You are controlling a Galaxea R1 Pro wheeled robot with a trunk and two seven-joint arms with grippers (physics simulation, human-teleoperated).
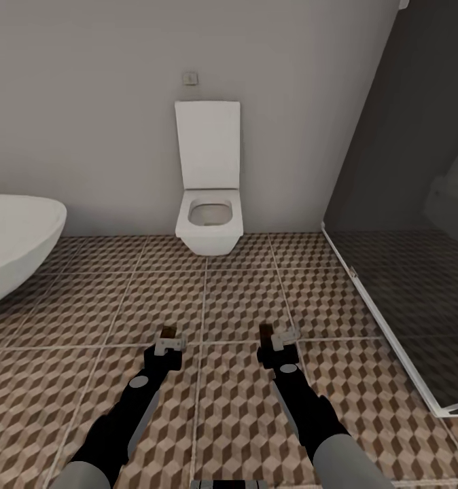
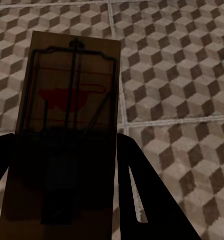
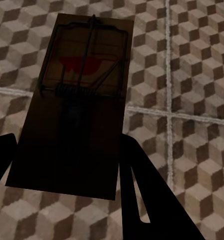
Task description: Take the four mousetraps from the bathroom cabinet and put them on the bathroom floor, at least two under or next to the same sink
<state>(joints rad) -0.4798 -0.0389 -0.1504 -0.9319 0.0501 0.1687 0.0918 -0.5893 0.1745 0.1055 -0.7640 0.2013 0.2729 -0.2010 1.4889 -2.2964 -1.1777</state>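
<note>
Head view: left gripper (image 1: 168,337) and right gripper (image 1: 275,337) each clamped on one mousetrap (image 2: 67,125), (image 3: 79,100), above bathroom floor (image 1: 236,299); none placed yet; sink unseen.

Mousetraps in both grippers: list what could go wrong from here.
1. The left gripper and right gripper each carry a mousetrap above the tiled floor; letting go from there might make them bounce or flip.
2. Ahead stand a toilet and a bathtub. Traps set down here may not count as next to a sink.
</note>
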